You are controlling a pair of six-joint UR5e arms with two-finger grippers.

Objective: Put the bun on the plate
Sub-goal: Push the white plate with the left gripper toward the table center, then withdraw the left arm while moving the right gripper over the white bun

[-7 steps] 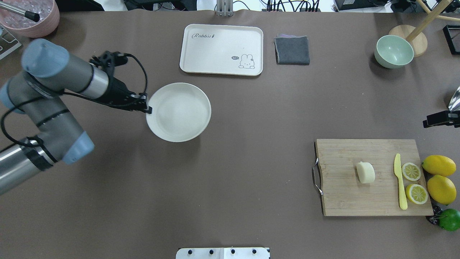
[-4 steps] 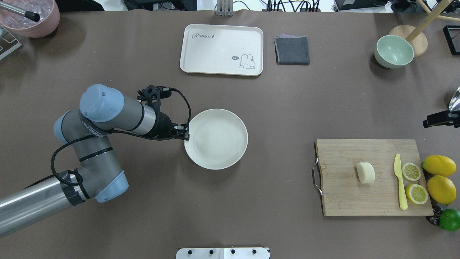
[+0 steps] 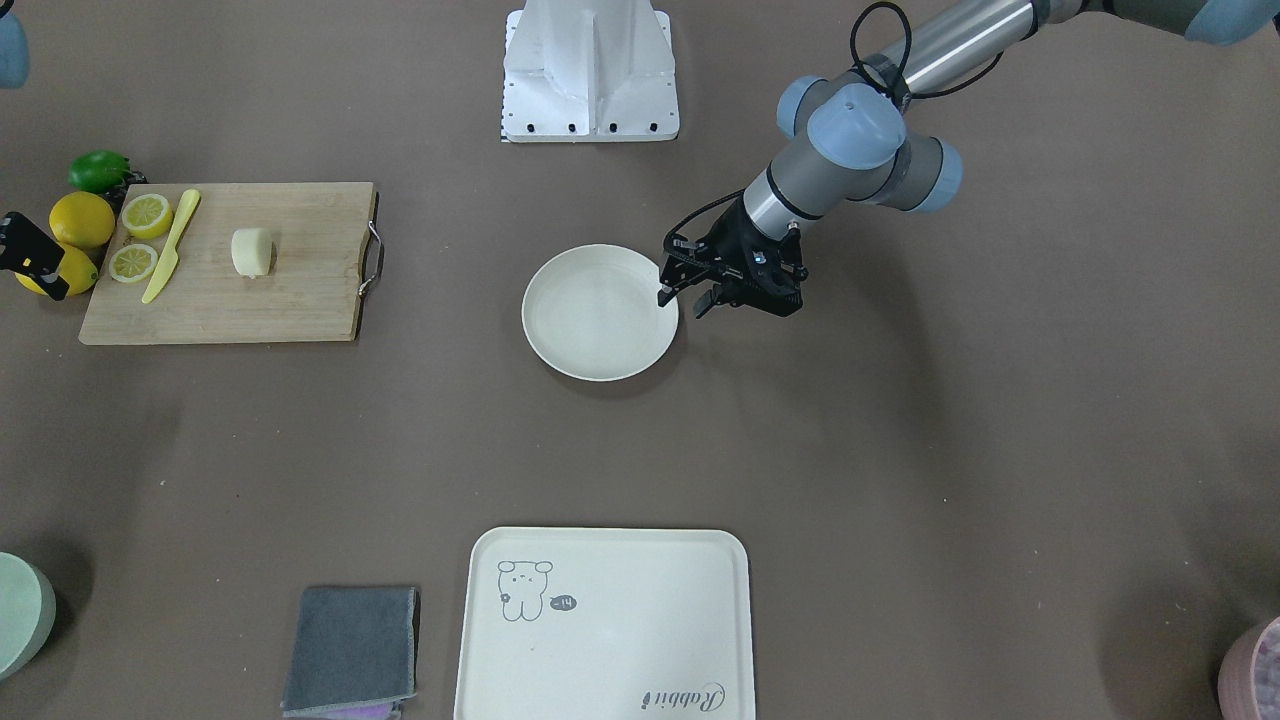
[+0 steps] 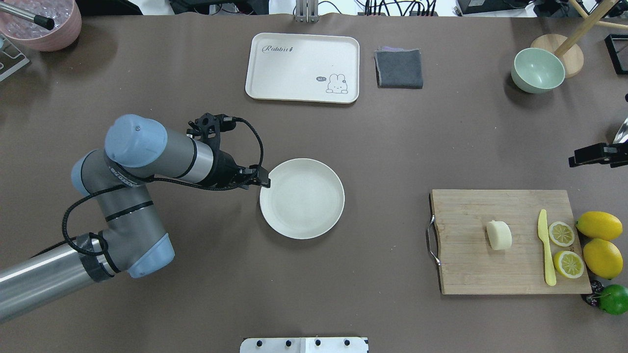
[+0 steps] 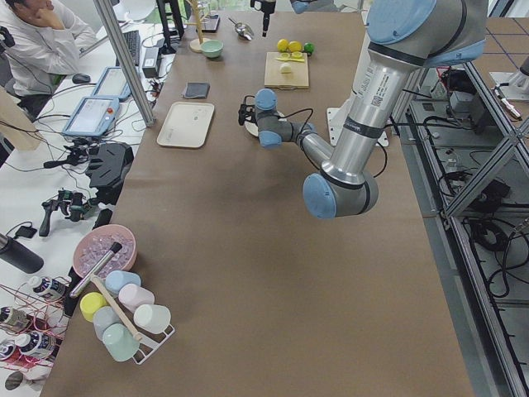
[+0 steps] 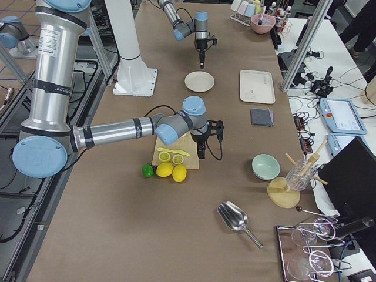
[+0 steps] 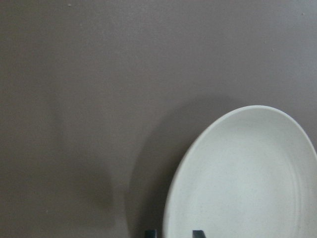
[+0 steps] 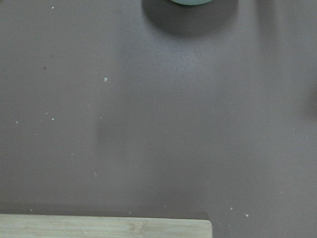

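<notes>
Left tool (image 3: 681,302) astride plate (image 3: 590,320) rim

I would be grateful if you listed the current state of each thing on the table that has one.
plate: empty, flat on the table.
bun: lying on the cutting board, not held.
left pincer: open, fingers astride the plate's rim.
right pincer: open or shut cannot be told.
lemon halves: cut faces up.
cloth: folded.
green bowl: upright, empty.
</notes>
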